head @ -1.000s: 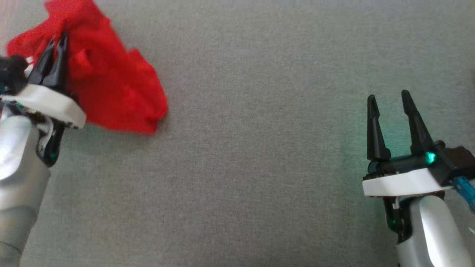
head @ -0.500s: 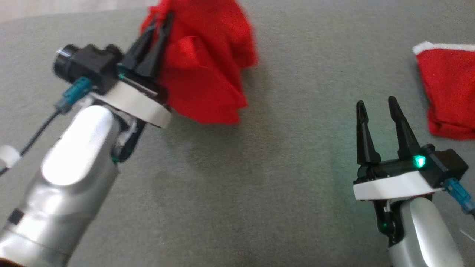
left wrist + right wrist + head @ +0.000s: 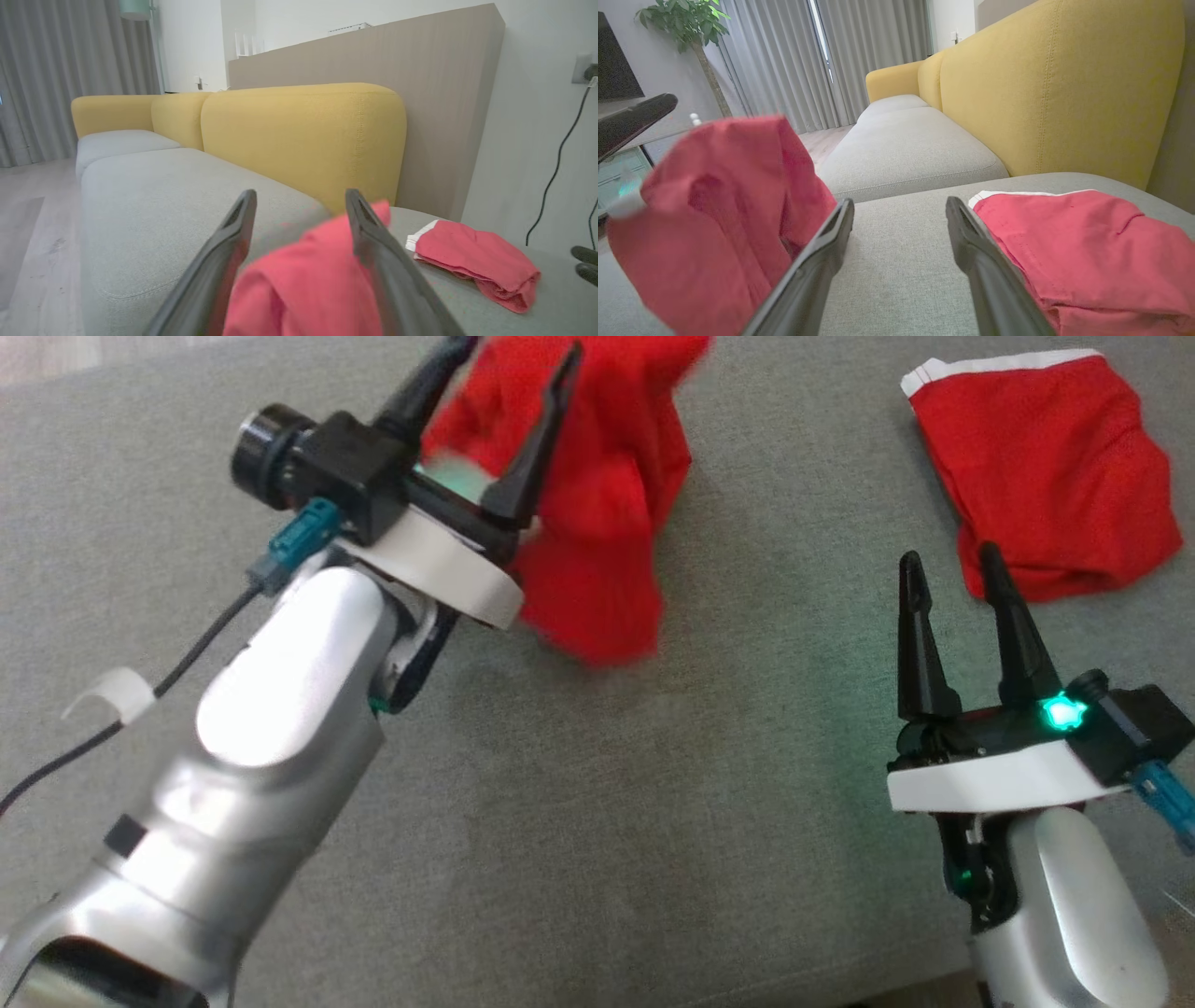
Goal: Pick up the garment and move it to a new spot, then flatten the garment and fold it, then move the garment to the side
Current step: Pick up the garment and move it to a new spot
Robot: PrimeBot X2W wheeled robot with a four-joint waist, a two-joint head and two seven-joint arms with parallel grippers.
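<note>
Garment point(image 3: 607, 523) lies btwn wide-open jaws of left tool point(image 3: 516, 347), not gripped.

Layout on the sofa seat point(image 3: 653, 821)
I see the garment point(image 3: 607, 504) by my left gripper point(image 3: 516, 347), a second garment point(image 3: 1046, 476) beyond my right gripper point(image 3: 948, 556).

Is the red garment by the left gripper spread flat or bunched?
Bunched: the red garment shows crumpled, blurred folds at the open left gripper.

Red garment point(image 3: 607, 523): crumpled, bunched, blurred; far side of grey cushion point(image 3: 653, 803), left of middle.
</note>
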